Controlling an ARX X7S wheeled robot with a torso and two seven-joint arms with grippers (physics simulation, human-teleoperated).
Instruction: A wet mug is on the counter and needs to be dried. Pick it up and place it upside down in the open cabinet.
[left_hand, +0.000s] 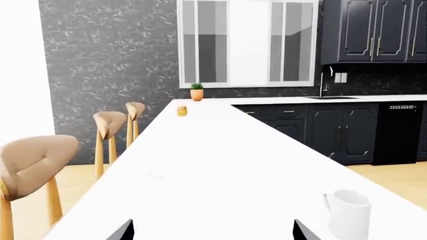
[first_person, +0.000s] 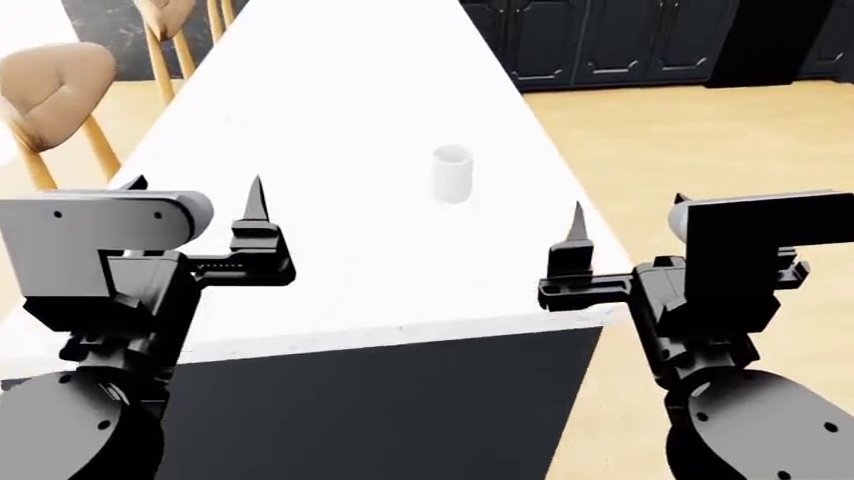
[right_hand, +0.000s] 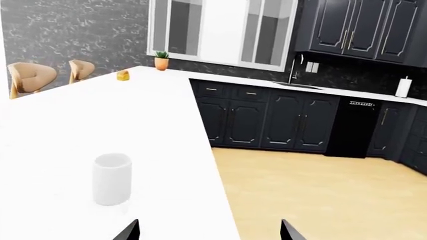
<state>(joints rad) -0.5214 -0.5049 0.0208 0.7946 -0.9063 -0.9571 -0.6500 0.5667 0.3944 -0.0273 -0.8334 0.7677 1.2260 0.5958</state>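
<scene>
Both jaws open, apart from mug (first_person: 453, 172) nr counter (first_person: 334, 120) edge.

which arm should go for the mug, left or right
Probably the right. In the head view the mug stands upright on the counter toward its right edge, nearer the right gripper than the left gripper. Both look open and empty.

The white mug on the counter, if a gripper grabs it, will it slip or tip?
The mug looks rigid and smooth-walled, so it would probably slip in a light pinch. Standing upright on the flat counter, taller than wide, it may tip if nudged near the rim. Its thin handle looks fragile.
</scene>
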